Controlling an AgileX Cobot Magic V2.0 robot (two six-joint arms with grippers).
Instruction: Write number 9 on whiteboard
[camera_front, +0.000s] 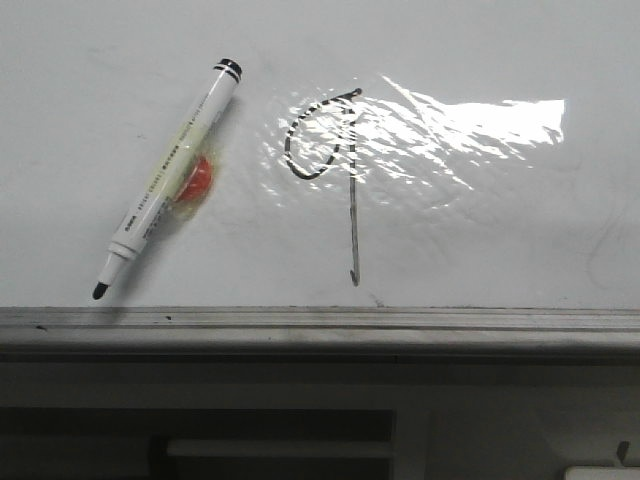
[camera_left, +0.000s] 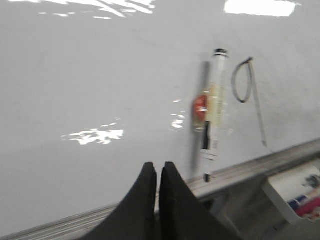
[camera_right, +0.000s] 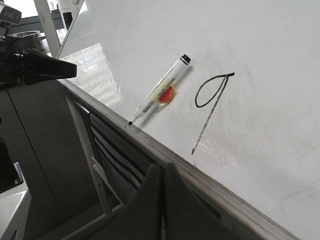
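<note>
Thin black hand-drawn number 9 (camera_front: 335, 175) sits mid glossy white whiteboard (camera_front: 480, 240). White capless marker pen (camera_front: 172, 178) beside it: light, slick; we'd grip mid-barrel. Both arms' fingers closed, empty.

Left pincer (camera_left: 157, 192): two matte black fingers (camera_left: 145, 200), each broad at the base and tapering in a smooth curve to a narrow rounded tip. Surfaces are plain, with no visible screws, cables or markings.

Right pincer (camera_right: 161, 197): same construction, two matte black tapered fingers (camera_right: 145, 205) with flat, unmarked outer faces.

In the right wrist view, the left arm's black wedge-shaped end section (camera_right: 40, 67) joins a black jointed mechanism.
</note>
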